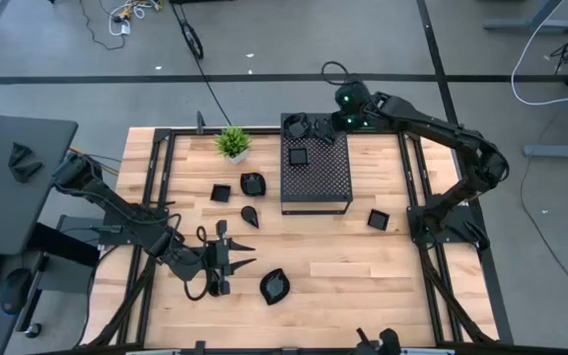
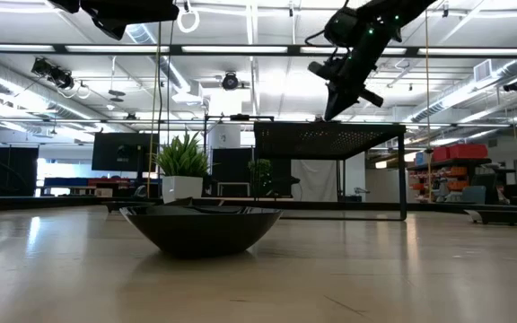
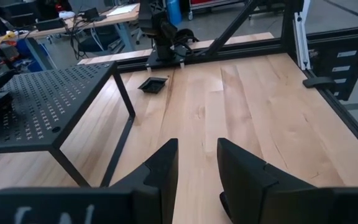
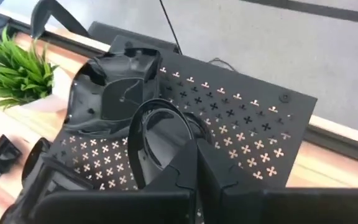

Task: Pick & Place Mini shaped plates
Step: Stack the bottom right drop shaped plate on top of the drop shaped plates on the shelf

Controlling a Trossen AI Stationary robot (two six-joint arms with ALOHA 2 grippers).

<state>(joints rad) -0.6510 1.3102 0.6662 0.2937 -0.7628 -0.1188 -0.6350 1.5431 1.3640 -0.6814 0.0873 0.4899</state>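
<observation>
High view: the pale, grained wooden bench carries a black perforated metal box toward its far edge, with a green potted plant beside the box's left side. Glossy black mini plates lie scattered: a square one on the box top, a square one, a rounded one and a teardrop one left of the box, a square one right of it, and a leaf-shaped one near the bench's near edge.

The right pincer hangs over the box's far edge, where a few plates are stacked; its fingers are closed together, and a curved glossy plate sits right at their tips. Whether it is gripped I cannot tell.

The left pincer hovers high above the near left part of the bench, fingers partly apart with bare wood between them, holding nothing; the leaf-shaped plate lies just beside it.
</observation>
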